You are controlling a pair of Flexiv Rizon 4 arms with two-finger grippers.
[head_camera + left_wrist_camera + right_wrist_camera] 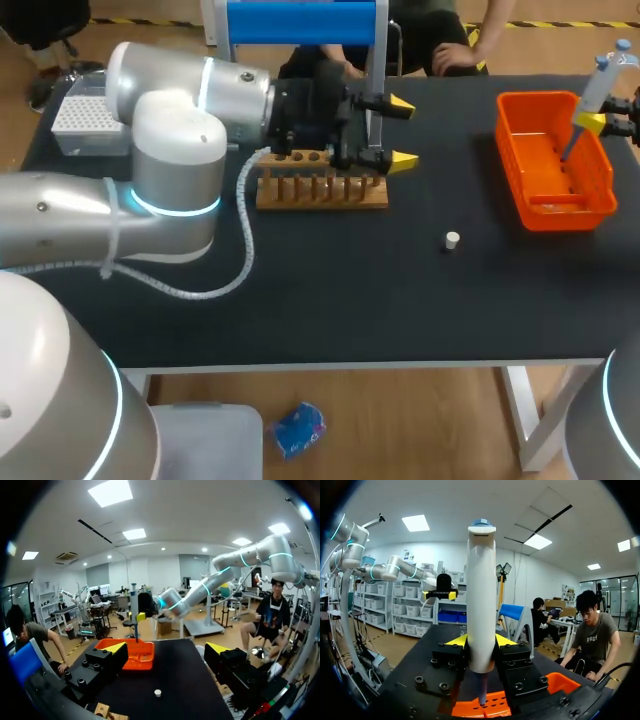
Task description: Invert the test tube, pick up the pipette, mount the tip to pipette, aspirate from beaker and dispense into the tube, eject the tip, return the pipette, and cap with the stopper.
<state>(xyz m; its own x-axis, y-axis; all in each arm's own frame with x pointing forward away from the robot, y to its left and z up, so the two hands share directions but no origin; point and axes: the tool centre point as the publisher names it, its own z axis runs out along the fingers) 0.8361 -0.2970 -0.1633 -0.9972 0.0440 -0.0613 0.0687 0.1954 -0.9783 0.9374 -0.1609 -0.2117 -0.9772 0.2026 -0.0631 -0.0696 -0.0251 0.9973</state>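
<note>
Nearest the counter's front edge, a small white cylindrical stopper (452,239) stands alone on the black counter (350,300), well apart from everything else. Farther in lies a long wooden test tube rack (320,190) with a row of pegs and a row of holes, its long axis running across the counter. Just over the rack's right end hangs the left hand (402,132), reaching in from the left with its two yellow-tipped fingers spread wide and nothing between them; they point along the counter toward the right side. Over there sits an orange rectangular plastic bin (508,150), its long axis running from front to back. Above the bin's far right part, the right hand (480,640) pinches a white pipette with a blue cap (593,90) around its lower body, one finger pressing on each side. The pipette stands close to upright, blue-capped end up, its narrow end pointing down into the bin; whether that end touches the bin's floor cannot be told. At the far left corner, a white perforated box (85,115) shows behind the left arm.
</note>
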